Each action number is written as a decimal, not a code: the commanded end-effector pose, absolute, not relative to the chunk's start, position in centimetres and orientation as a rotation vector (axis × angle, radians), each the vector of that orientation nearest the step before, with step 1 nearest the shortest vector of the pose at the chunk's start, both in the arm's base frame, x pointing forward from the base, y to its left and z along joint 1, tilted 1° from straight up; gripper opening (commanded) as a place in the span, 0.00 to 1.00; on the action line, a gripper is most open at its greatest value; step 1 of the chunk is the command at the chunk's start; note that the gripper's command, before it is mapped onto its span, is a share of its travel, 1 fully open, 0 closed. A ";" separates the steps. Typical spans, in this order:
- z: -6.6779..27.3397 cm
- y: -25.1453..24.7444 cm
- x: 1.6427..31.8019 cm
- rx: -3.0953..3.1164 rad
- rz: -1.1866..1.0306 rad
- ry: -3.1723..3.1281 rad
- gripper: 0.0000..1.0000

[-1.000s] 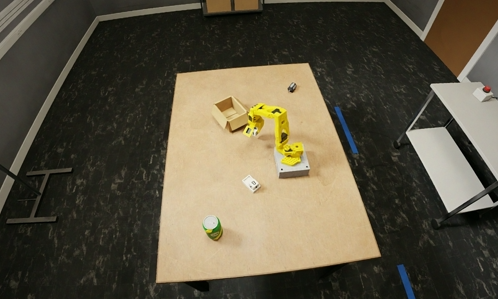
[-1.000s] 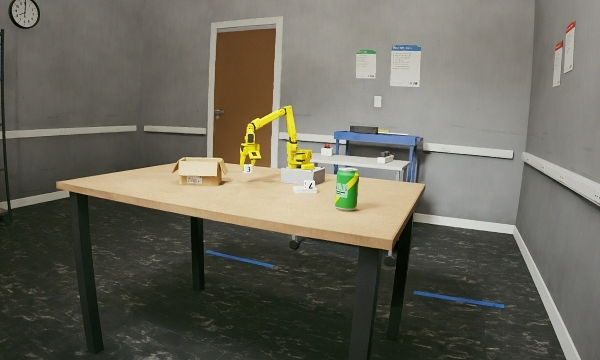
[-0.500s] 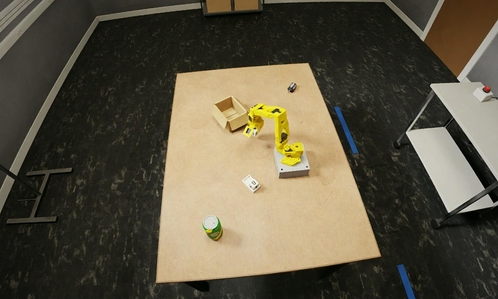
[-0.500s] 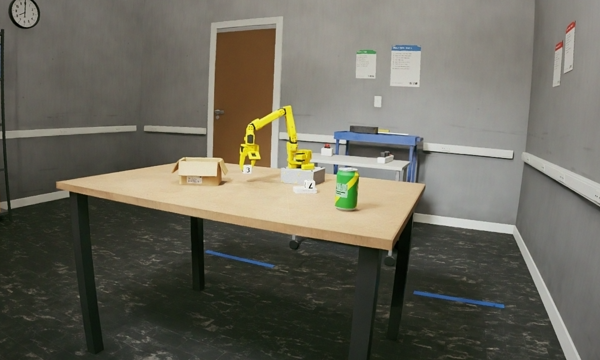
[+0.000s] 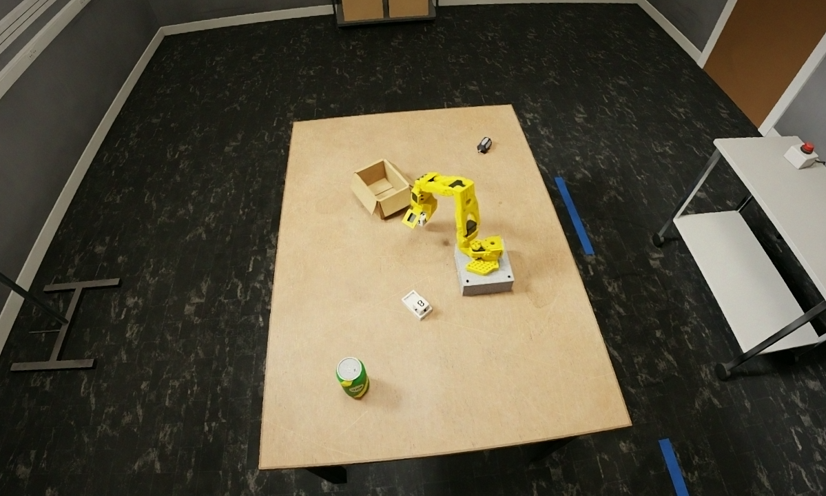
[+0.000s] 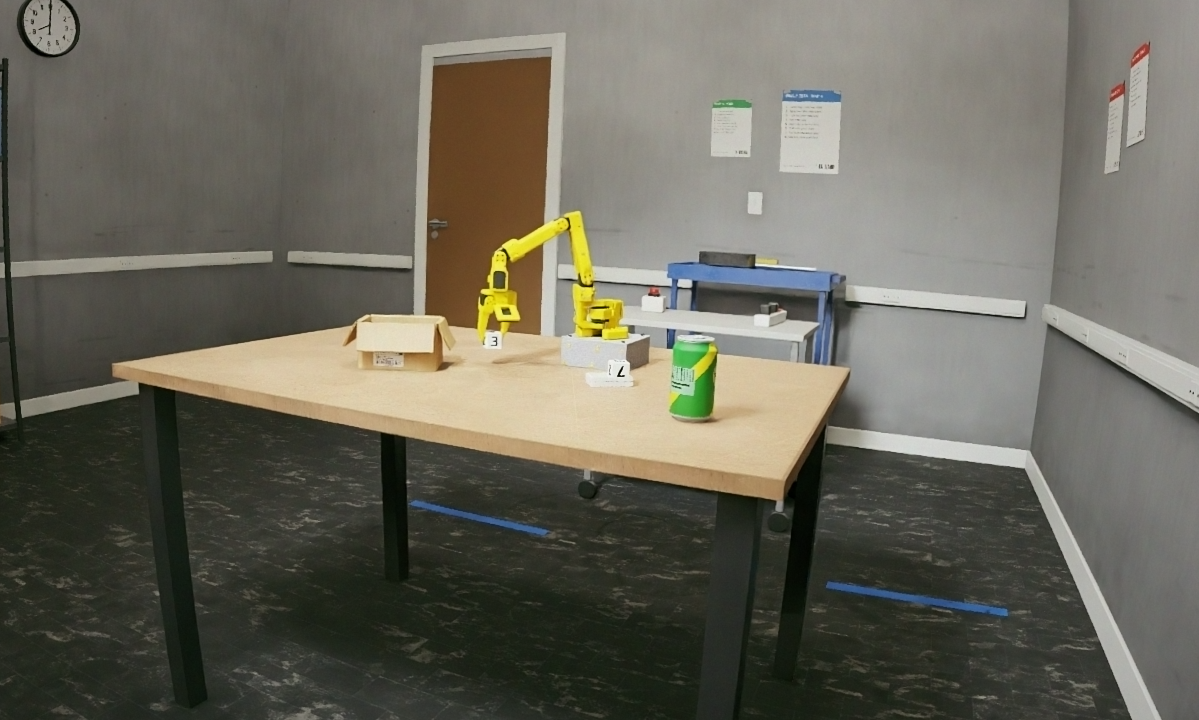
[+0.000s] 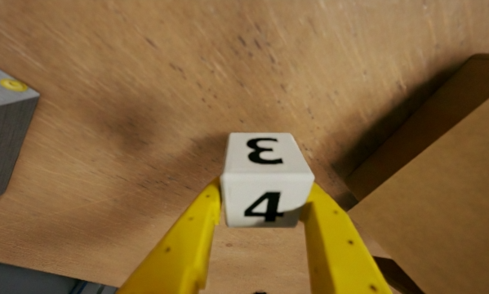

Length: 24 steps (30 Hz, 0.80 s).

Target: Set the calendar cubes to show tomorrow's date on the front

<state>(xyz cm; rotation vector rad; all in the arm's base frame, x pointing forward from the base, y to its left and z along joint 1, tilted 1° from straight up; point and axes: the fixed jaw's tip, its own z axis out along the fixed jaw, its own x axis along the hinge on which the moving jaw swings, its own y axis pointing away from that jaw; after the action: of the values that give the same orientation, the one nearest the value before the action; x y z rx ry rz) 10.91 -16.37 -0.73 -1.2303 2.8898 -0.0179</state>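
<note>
My gripper (image 5: 418, 220) (image 6: 494, 334) (image 7: 264, 200) is shut on a white cube (image 5: 422, 218) (image 6: 492, 341) (image 7: 254, 180) and holds it above the table, near the cardboard box. In the wrist view the held cube shows a 4 upright on the face toward the camera and a 3 turned around on the face beyond it. The white tray (image 5: 409, 299) (image 6: 609, 382) stands away from the gripper, in front of the robot's base. The other cube (image 5: 421, 304) (image 6: 619, 368) sits at one end of it, with an 8 on top. The month's name is not readable.
An open cardboard box (image 5: 395, 201) (image 6: 399, 342) (image 7: 440, 184) stands close beside the gripper. The grey base block (image 5: 488, 286) (image 6: 603, 351) (image 7: 3, 151) carries the arm. A green can (image 5: 354, 382) (image 6: 692, 385) stands beyond the tray. A small dark object (image 5: 484, 145) lies near the table's far end.
</note>
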 end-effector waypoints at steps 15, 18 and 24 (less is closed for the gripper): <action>-1.7 -16.3 10.7 -1.227 0.001 2.892 0.00; -1.9 -16.3 10.7 -1.227 0.001 2.892 0.00; -2.0 -16.3 10.7 -1.227 0.001 2.892 0.00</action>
<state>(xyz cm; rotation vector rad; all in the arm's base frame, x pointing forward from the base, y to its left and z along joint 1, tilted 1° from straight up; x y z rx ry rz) 11.11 -16.66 -1.49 -1.2291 2.8869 -0.0409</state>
